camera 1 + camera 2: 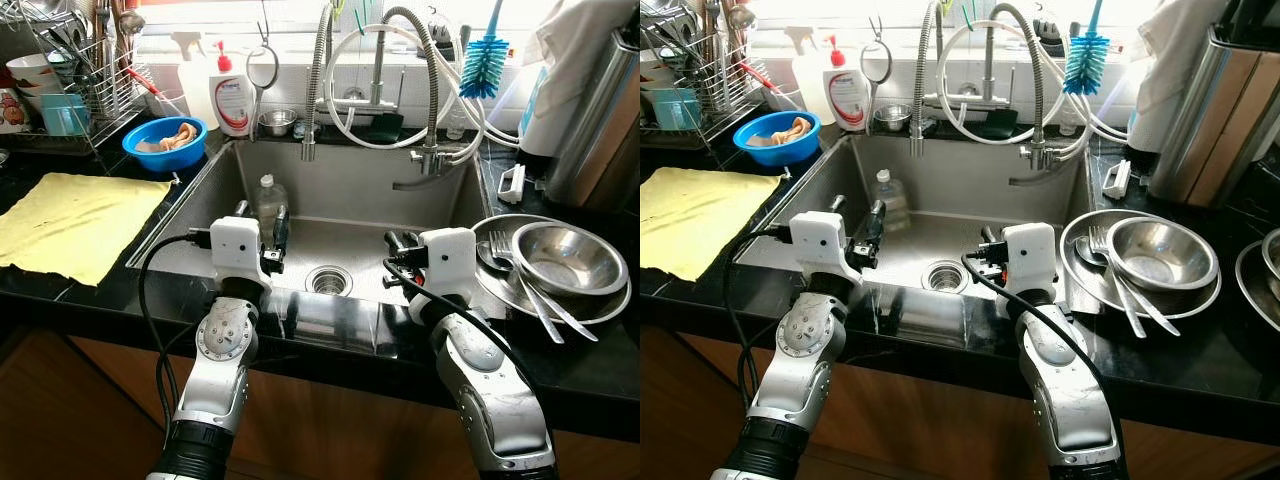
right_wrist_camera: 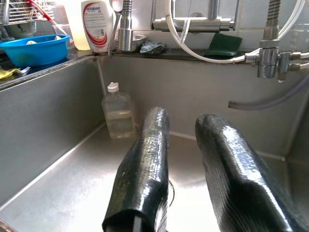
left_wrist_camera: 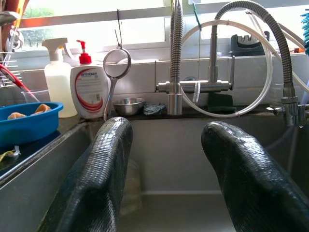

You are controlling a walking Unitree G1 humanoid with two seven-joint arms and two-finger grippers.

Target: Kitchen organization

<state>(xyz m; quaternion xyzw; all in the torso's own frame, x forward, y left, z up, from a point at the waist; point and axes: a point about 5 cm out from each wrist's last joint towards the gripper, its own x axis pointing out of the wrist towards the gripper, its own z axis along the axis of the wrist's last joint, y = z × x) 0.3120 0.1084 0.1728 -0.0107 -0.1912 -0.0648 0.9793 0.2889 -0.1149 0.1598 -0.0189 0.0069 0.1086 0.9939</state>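
A: How do the arms sit?
B: Both reach forward over the front edge of the sink (image 1: 200, 190); the left claw (image 1: 262, 220) hangs over the basin's left part with its fingers (image 3: 96, 179) spread and nothing between them; the right claw (image 2: 186, 159) sits just right of the drain (image 1: 328, 280), fingers a little apart, also empty.

A: And the things to sort?
B: A clear bottle (image 1: 268, 200) stands in the basin at 12 o'clock from the left claw, near the back-left corner; at 3 o'clock from the right claw, on the black bench (image 1: 560, 360), steel bowls (image 1: 565, 258) with a fork (image 1: 515, 270) lie stacked.

A: Room to move?
B: Open basin floor between the claws; the faucet hoses (image 1: 400, 80) hang at the back wall.
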